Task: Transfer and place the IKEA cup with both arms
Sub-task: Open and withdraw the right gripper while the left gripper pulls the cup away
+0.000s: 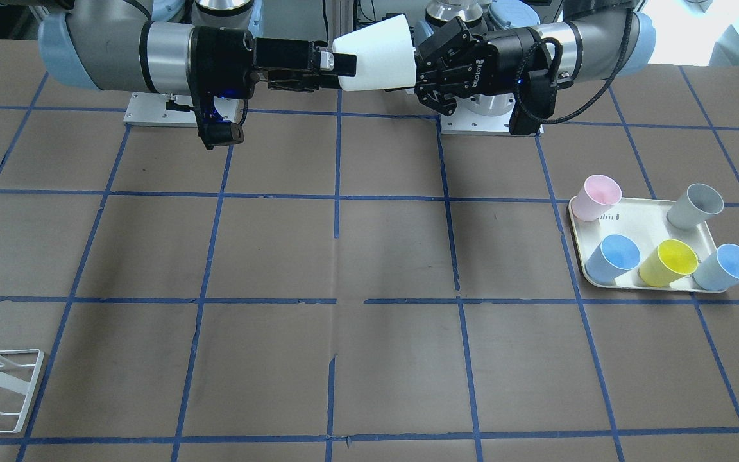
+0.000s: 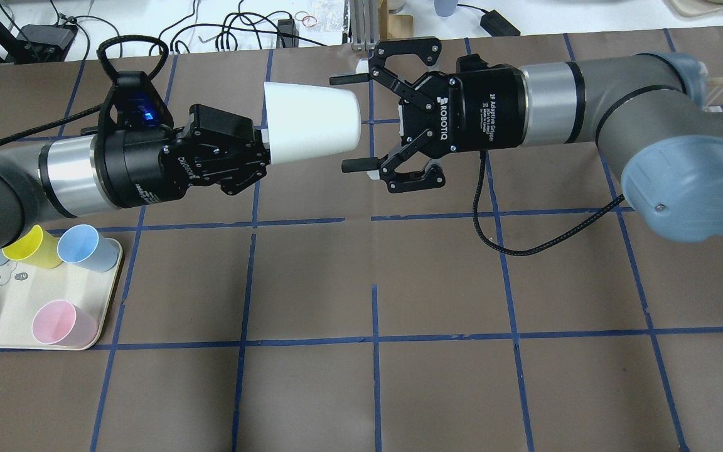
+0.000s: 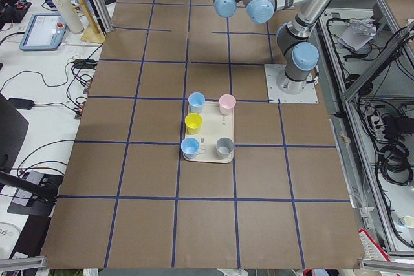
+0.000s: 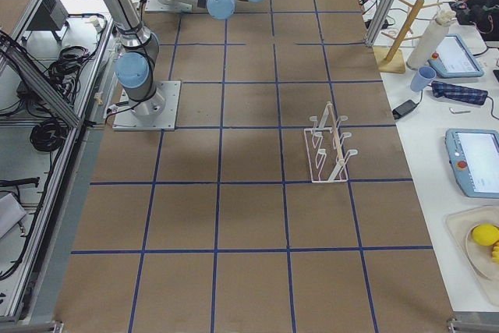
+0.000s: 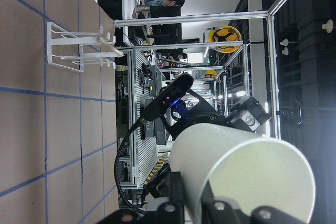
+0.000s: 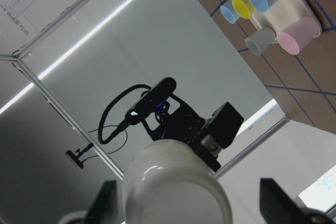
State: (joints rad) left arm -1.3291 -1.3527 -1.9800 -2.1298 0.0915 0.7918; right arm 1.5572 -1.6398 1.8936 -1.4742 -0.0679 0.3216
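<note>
My left pincer (image 2: pixel 266 143) is clamped on the wide rim end of the IKEA cup (image 2: pixel 308 122). The cup lies on its side in the air, well above the tabletop (image 2: pixel 437 389), about midway between its left and right edges. My right pincer (image 2: pixel 344 123) is spread wide. Its 2 fingers (image 2: pixel 356 166) straddle the cup's narrow base without touching it, as the right wrist view shows. I judge the hand-over all but done: the cup is up and in the left pincer, and the right side has just let go of it. Left to do: draw the right pincer away, keep the left closed, then carry the cup and set it down. On a tray (image 1: pixel 642 226) near the left edge stand 5 other cups (image 1: pixel 668 262). A white rack (image 1: pixel 4 385) sits by the right, operator-side corner and is perhaps the destination, though I cannot tell.
</note>
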